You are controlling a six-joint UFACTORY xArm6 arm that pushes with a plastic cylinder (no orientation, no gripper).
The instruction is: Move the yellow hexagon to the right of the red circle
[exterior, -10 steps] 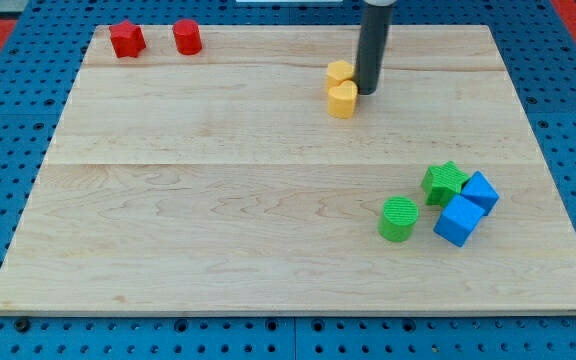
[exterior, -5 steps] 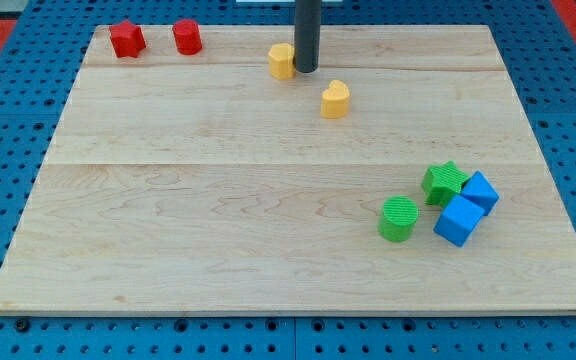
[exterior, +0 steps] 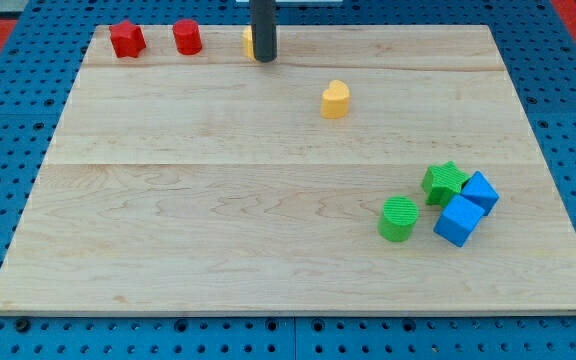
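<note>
The yellow hexagon (exterior: 249,41) sits near the board's top edge, mostly hidden behind my dark rod. My tip (exterior: 264,58) touches its right side. The red circle (exterior: 187,37) stands to the left of the hexagon, with a gap of bare wood between them. A red star (exterior: 126,39) stands left of the circle.
A yellow heart-shaped block (exterior: 335,99) lies right of and below my tip. A green star (exterior: 445,182), a green cylinder (exterior: 399,219) and two blue blocks (exterior: 479,191) (exterior: 458,220) cluster at the lower right. The wooden board (exterior: 218,200) lies on a blue pegboard.
My tip has moved left and slightly up along the board's top, pushing the yellow hexagon away from the yellow heart toward the red circle. The heart has shifted slightly left; the other blocks have not moved.
</note>
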